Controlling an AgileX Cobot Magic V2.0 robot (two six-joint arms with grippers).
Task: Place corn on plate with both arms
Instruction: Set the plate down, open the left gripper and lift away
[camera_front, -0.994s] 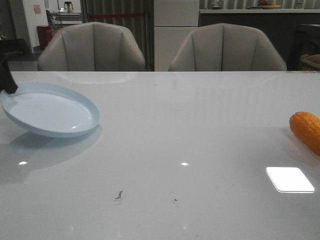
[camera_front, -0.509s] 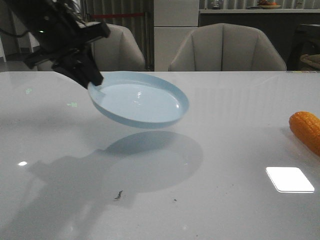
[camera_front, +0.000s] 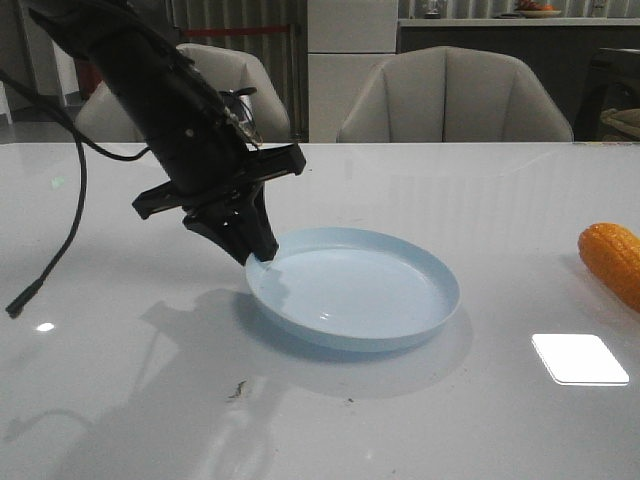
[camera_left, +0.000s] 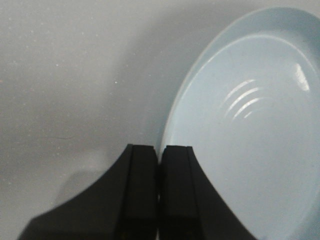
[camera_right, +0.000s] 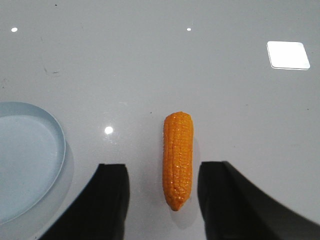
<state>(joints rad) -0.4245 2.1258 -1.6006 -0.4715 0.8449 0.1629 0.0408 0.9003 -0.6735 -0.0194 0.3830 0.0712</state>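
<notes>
Glossy grey surface (camera_front: 150, 420) is filling the lower part of the front view, carrying a small dark speck left of centre and a bright white square reflection at lower right. Just beyond these, at the middle of the frame, the pale blue plate (camera_front: 352, 288) is being held at a tilt, its shadow spreading to the left. The left claw (camera_front: 258, 252) is pinching the plate's left rim, its black fingers (camera_left: 145, 170) pressing together with the rim caught between them in the left wrist view, where the plate (camera_left: 250, 125) is filling the right half. The black left arm is slanting up from the claw toward the upper left of the front view, a cable hanging from it.

At the right edge of the front view, the orange corn (camera_front: 612, 260) is lying on the surface, well apart from the plate and partly cut off by the frame. In the right wrist view the right claw (camera_right: 162, 200) is hanging spread wide, with the corn (camera_right: 177, 160) lying between its two dark fingers (camera_right: 112, 200), neither one touching it; the plate's rim (camera_right: 60, 145) is showing at the left edge.

Two pale armchairs are standing behind the surface, along the top of the front view.
</notes>
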